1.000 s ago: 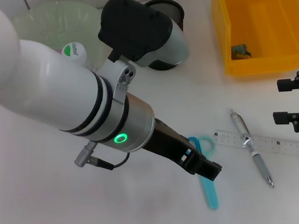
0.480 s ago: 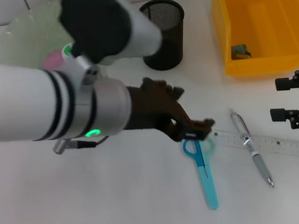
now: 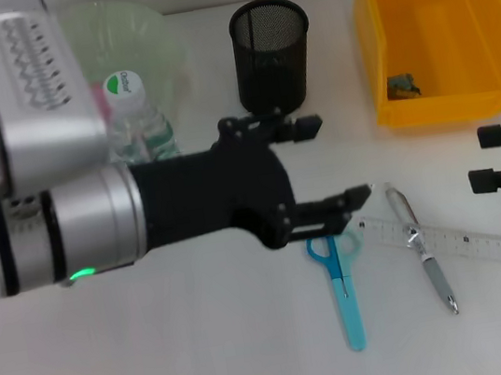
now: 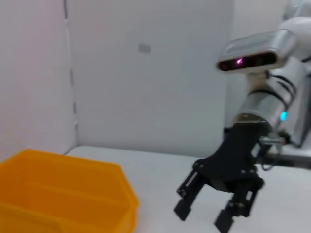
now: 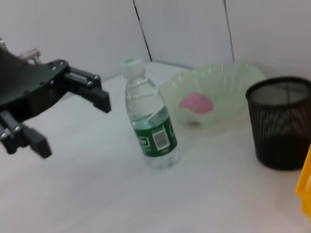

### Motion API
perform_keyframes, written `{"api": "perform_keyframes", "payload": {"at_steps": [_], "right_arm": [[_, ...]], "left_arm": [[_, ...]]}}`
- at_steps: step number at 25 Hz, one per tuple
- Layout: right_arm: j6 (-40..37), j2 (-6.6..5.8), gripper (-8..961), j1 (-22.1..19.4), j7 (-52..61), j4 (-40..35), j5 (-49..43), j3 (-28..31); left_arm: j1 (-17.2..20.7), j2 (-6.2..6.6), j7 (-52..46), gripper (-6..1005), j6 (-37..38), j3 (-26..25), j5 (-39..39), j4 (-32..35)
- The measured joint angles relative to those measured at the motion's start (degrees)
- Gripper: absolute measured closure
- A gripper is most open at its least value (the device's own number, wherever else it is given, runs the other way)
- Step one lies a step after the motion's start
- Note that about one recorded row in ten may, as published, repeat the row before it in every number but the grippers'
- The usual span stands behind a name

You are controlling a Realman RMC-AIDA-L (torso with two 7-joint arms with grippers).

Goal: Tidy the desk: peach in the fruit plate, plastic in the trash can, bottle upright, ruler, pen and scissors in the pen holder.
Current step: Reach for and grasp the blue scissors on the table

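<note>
Peach [image 5: 196, 103] already in fruit plate [image 3: 127, 27], bottle [image 3: 135, 120] upright beside it. Left gripper [image 3: 318, 166] hovering with fingers spread above scissors [image 3: 341, 278] on table [image 3: 162, 352]; next, a swing left toward the bottle, still open. Pen [image 3: 422, 247] and ruler [image 3: 447, 239] crossed on the table; right gripper [image 3: 500, 155] idle at far right, fingers apart.

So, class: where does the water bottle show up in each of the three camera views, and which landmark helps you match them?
Head view: the water bottle stands upright at upper left, just in front of the green fruit plate, partly hidden by the left arm.
Left wrist view: not in it; only the yellow bin and the right tool show.
Right wrist view: the bottle stands mid-picture.
Shared landmark: the black mesh pen holder, also in the right wrist view.
</note>
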Motion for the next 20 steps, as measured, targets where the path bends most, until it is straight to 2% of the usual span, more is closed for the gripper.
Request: {"api": "perform_keyframes", "payload": {"at_steps": [3, 4, 5, 6, 7, 8, 9, 10, 13, 14, 15, 16, 17, 19, 20], "right_arm": [[-4.25, 0.75, 229, 0.76, 10.17, -7.41, -3.47, -0.08], [-7.31, 1.86, 229, 1.18, 16.63, -13.87, -5.98, -0.51], [-8.79, 2.36, 229, 1.37, 20.58, -17.62, -7.3, -1.37], [-9.86, 2.54, 229, 1.57, 24.06, -20.22, -8.11, -2.61], [-11.0, 2.53, 229, 1.82, 28.98, -23.24, -8.68, -4.95], [-11.0, 2.53, 229, 1.82, 28.98, -23.24, -8.68, -4.95], [-12.72, 2.41, 229, 2.45, 36.41, -27.68, -9.14, -8.82], [-12.72, 2.41, 229, 2.45, 36.41, -27.68, -9.14, -8.82], [-14.53, 2.43, 229, 3.66, 45.51, -33.59, -9.97, -14.32], [-14.87, 2.46, 229, 4.67, 51.19, -36.96, -11.48, -18.13], [-14.87, 2.46, 229, 4.67, 51.19, -36.96, -11.48, -18.13], [-14.96, 2.46, 229, 5.38, 54.16, -38.38, -12.73, -20.4], [-14.97, 2.46, 229, 6.09, 57.11, -39.54, -13.82, -22.43], [-15.03, 2.45, 229, 9.14, 66.87, -41.22, -17.16, -28.65], [-15.03, 2.45, 229, 9.14, 66.87, -41.22, -17.16, -28.65]], "left_arm": [[-0.39, 0.0, 3.44, 199, 2.96, -1.74, -2.98, -2.88], [-0.39, 0.0, 3.44, 199, 2.96, -1.74, -2.98, -2.88], [-0.97, -0.03, 15.16, 200, 9.98, -5.4, -9.57, -10.51], [-0.97, -0.03, 15.16, 200, 9.98, -5.4, -9.57, -10.51], [-1.56, -0.07, 23.6, 200, 13.27, -7.38, -12.65, -17.1], [-1.56, -0.07, 23.6, 201, 13.27, -7.38, -12.65, -17.1], [-2.34, -0.06, 28.11, 201, 15.57, -9.1, -14.21, -22.2], [-4.46, 0.0, 31.65, 201, 19.09, -13.26, -14.89, -30.16], [-5.69, 0.05, 33.41, 201, 21.36, -15.69, -14.89, -34.03], [-7.27, 0.09, 35.97, 201, 24.61, -19.38, -14.76, -39.8], [-9.03, 0.53, 38.71, 202, 27.79, -23.82, -14.34, -46.24], [-9.03, 0.53, 38.71, 202, 27.79, -23.82, -14.34, -46.24], [-9.75, 1.07, 40.4, 202, 29.11, -26.75, -13.44, -50.04], [-9.75, 1.07, 40.4, 202, 29.11, -26.75, -13.44, -50.04], [-9.74, 1.28, 41.53, 202, 29.37, -27.83, -12.89, -51.29]]}}
